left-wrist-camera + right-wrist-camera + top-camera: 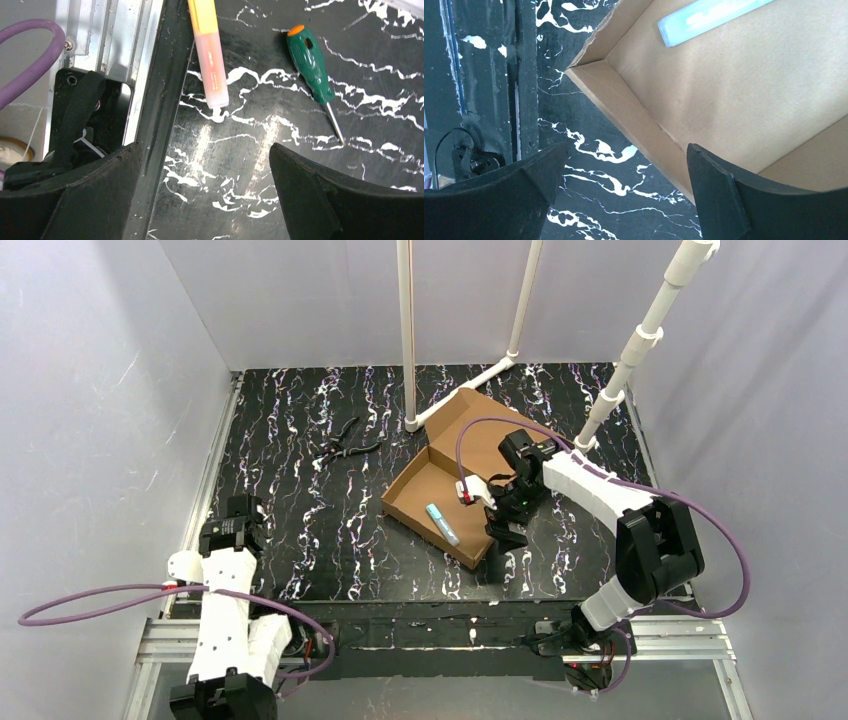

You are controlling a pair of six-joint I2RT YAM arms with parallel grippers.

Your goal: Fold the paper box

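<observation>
While the right pincer [621,165] hangs spread wide and grasps nothing, one finger sits over the black marbled surface [290,490] and the other over the inside of the paper box [425,490], straddling its near wall. The box lies right of centre on the surface, with its tray open upward and its lid flat behind it, toward a white pipe frame [408,340]. A pale blue marker [441,523] lies in the tray. Pliers [343,443] rest to the box's left. The left pincer [205,155], likewise released and empty, hovers at the near left edge, close to an orange highlighter [210,60] and a green screwdriver [310,65].
</observation>
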